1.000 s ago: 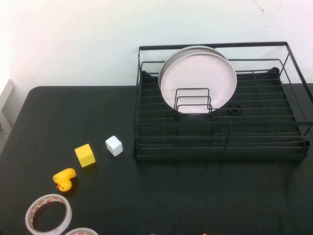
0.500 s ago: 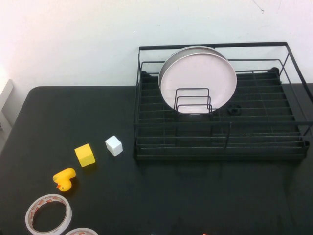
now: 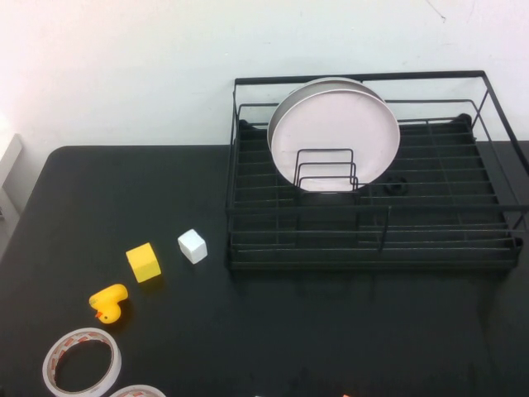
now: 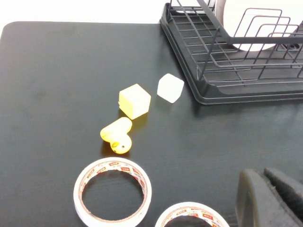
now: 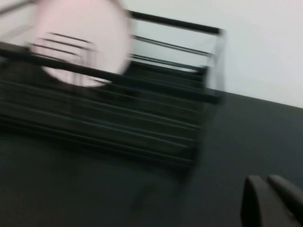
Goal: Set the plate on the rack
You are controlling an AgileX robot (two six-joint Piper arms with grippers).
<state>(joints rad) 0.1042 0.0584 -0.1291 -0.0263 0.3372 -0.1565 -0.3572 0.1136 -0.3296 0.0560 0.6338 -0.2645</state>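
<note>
The pinkish-white plate stands upright on edge in the black wire rack, leaning behind small wire loops. The rim of a second grey-white plate shows just behind it. Neither arm shows in the high view. The left wrist view shows my left gripper shut and empty, high over the table near the tape rolls, with the rack and plate far off. The right wrist view is blurred. It shows my right gripper shut and empty, off the rack's right end, and the plate.
On the black table left of the rack lie a white cube, a yellow cube, a yellow rubber duck and two tape rolls at the front left corner. A white wall stands behind the rack.
</note>
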